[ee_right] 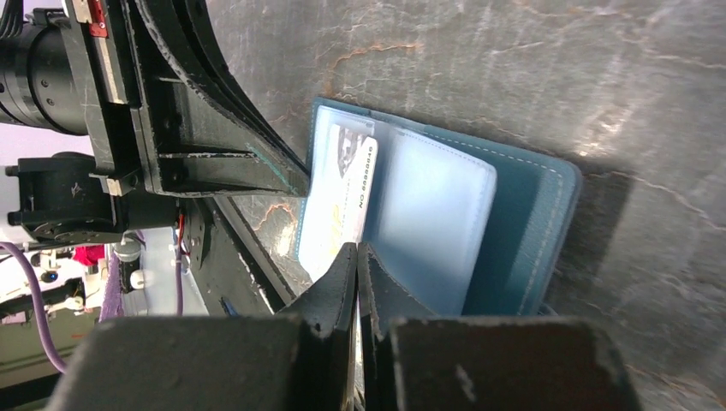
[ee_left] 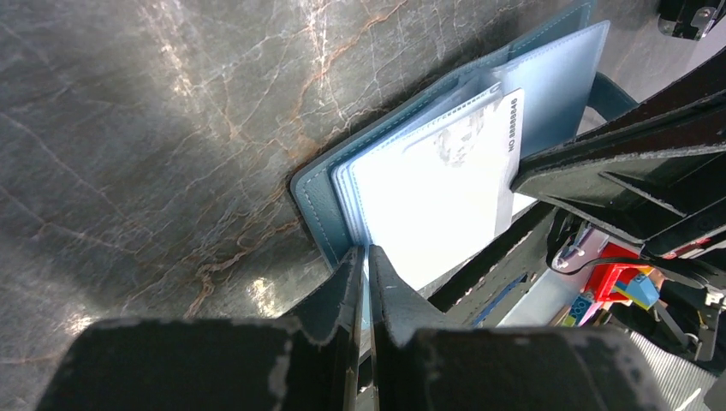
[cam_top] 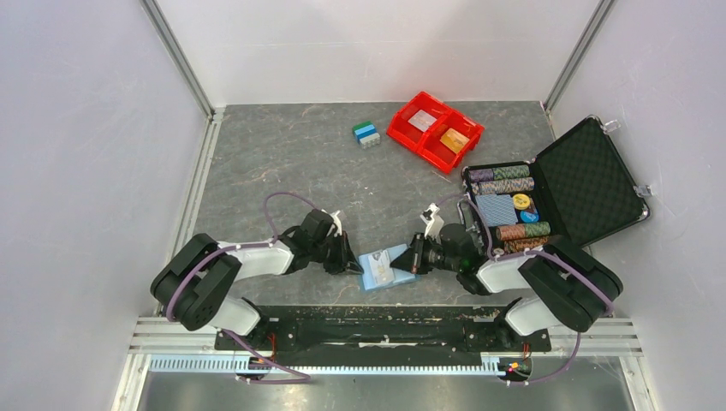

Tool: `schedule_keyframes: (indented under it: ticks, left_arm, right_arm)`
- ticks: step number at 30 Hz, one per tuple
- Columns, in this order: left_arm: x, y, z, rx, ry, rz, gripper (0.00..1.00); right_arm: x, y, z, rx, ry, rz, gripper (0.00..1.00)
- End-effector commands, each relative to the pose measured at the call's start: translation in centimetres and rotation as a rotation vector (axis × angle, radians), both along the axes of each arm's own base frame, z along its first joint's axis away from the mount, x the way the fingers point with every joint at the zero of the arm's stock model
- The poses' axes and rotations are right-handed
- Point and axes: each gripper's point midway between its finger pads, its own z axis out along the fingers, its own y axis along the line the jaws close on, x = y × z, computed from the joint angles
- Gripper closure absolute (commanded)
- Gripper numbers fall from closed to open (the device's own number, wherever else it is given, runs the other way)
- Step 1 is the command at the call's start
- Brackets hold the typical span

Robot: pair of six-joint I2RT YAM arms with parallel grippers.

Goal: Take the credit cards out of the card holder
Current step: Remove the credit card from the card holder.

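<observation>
The light-blue card holder (cam_top: 381, 270) lies spread on the table between my two grippers. It also shows in the left wrist view (ee_left: 315, 195) and the right wrist view (ee_right: 524, 224). A whitish-grey credit card (ee_left: 428, 201) with a printed number sticks partly out of a clear pocket (ee_right: 338, 205). My left gripper (ee_left: 364, 255) is shut on the holder's left edge (cam_top: 358, 267). My right gripper (ee_right: 356, 250) is shut on the card's edge from the right (cam_top: 407, 262). An orange card (cam_top: 455, 139) and a whitish card (cam_top: 421, 121) lie in the red bin.
The red two-compartment bin (cam_top: 402, 130) stands at the back centre. A small stack of green, blue and white blocks (cam_top: 366, 134) sits to its left. An open black case (cam_top: 591, 175) with poker chips and a blue card deck (cam_top: 496, 210) stands at the right.
</observation>
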Motion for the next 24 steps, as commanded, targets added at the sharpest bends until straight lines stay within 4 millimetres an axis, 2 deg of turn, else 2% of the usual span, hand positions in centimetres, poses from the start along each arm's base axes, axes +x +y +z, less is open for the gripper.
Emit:
schedule_keyframes:
  ticks: [1,11,15,18,24]
  left_arm:
    - [-0.6,1.7,-2.2,0.121,0.022,-0.009,0.87]
    - [-0.4,1.8,-2.0,0.139,0.017,-0.019,0.86]
    - [-0.3,1.1,-0.9,0.099,0.01,-0.022,0.84]
    - [-0.2,0.5,0.4,0.051,-0.003,-0.022,0.79]
    - [0.1,-0.3,2.5,-0.011,-0.032,-0.006,0.6]
  right_arm:
    - [0.4,-1.0,0.6,0.014,-0.035,-0.015,1.0]
    - [0.7,-3.1,0.8,-0.014,-0.049,-0.056,1.0]
    - [0.7,-3.5,1.2,-0.014,-0.057,-0.059,1.0]
    - [0.9,-4.2,1.5,-0.028,-0.064,-0.074,1.0]
    - [1.4,-4.5,3.0,-0.027,-0.097,-0.082,1.0]
